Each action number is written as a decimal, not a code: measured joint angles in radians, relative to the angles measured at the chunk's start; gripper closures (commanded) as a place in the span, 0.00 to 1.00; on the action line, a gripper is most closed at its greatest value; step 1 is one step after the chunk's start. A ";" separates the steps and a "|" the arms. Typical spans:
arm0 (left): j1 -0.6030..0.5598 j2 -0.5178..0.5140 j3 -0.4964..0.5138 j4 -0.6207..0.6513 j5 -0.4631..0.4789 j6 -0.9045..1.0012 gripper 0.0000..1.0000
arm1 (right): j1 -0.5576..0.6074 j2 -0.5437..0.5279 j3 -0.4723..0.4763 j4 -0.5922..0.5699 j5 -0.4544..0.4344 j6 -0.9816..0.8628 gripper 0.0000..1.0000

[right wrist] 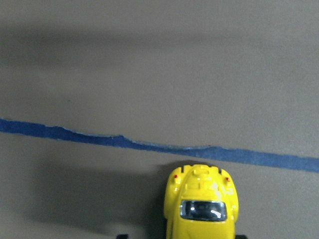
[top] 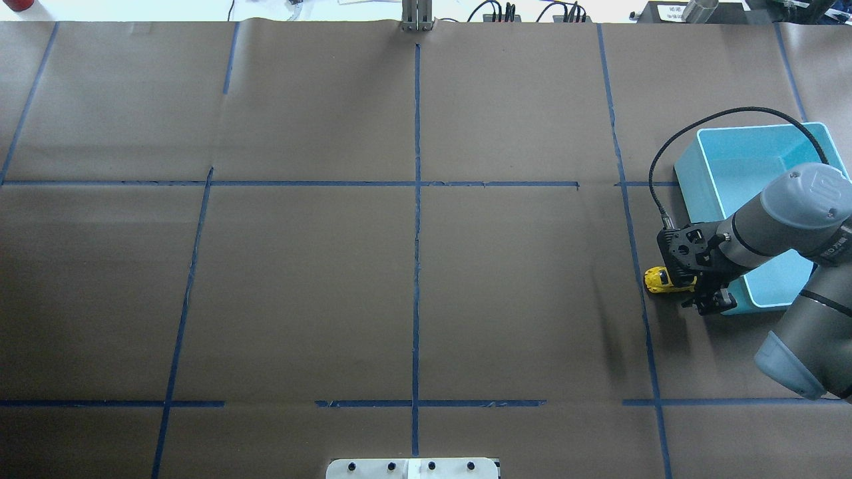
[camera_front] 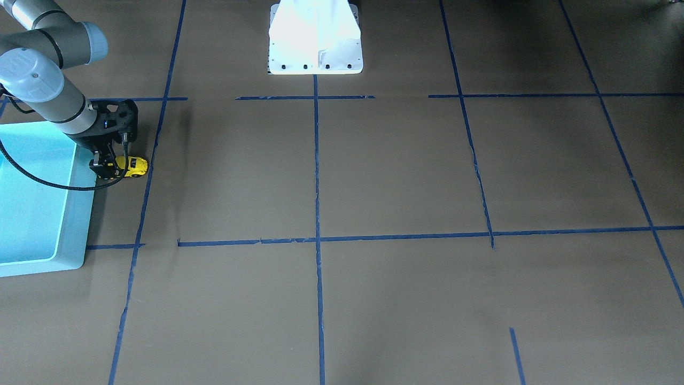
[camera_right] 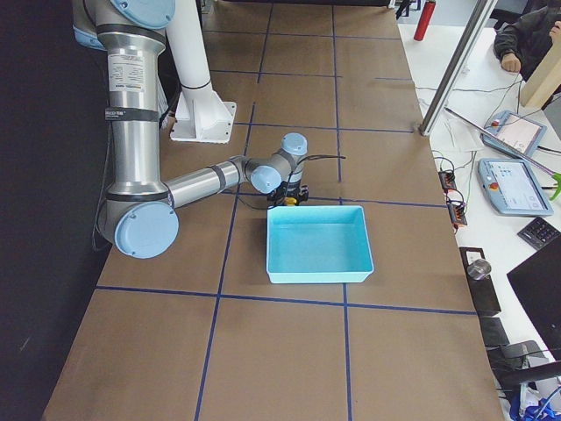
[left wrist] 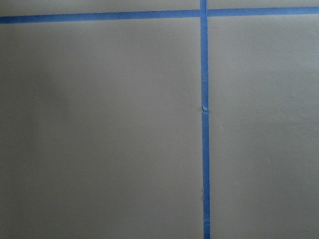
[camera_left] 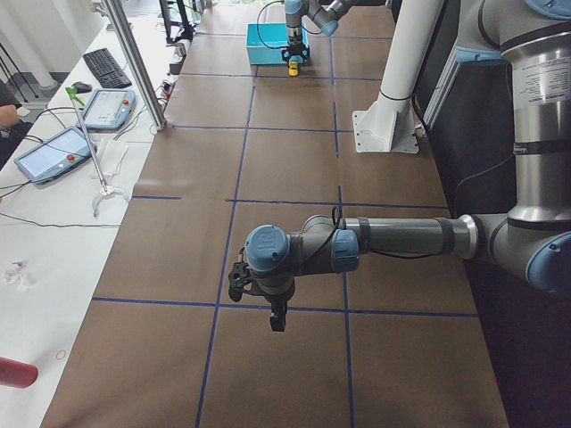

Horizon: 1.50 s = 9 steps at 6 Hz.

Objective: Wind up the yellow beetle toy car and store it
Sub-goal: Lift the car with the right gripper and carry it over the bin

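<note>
Left tool (camera_left: 277, 323): seen only in the exterior left view, hanging point-down above the brown surface (top: 299, 286) at my left end. I cannot tell whether its fingers are spread or pressed together.

Yellow beetle toy car (top: 660, 279): stands on its wheels on the surface at my right, outside the blue bin (top: 689, 169) and just beside the bin wall that faces the middle of the surface. The body is bright, glossy yellow, rounded and humped. It has a dark window with glare on it, two small red dots on the free end and small black wheels. That free end stops just short of a blue tape line (right wrist: 149, 144) without touching it.

Right tool (camera_front: 108, 168): down at the surface over the car's other end, with a dark finger on either side of the body. The fingers are not yet pinching the car, only flanking it.
</note>
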State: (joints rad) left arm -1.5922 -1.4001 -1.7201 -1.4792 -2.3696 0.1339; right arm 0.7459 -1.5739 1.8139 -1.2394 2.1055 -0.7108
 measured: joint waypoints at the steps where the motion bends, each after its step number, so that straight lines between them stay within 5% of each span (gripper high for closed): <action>1: 0.000 0.000 -0.001 -0.001 -0.001 0.005 0.00 | 0.001 0.000 0.002 0.001 0.000 -0.003 1.00; 4: 0.000 -0.006 0.002 -0.001 -0.001 -0.002 0.00 | 0.050 -0.003 0.050 -0.010 0.020 -0.006 1.00; 9: 0.000 -0.013 0.001 -0.001 -0.002 -0.001 0.00 | 0.254 -0.027 0.246 -0.187 0.151 -0.059 1.00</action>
State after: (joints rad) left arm -1.5923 -1.4128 -1.7196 -1.4803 -2.3715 0.1333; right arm 0.9999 -1.6010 2.0597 -1.4264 2.2563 -0.7693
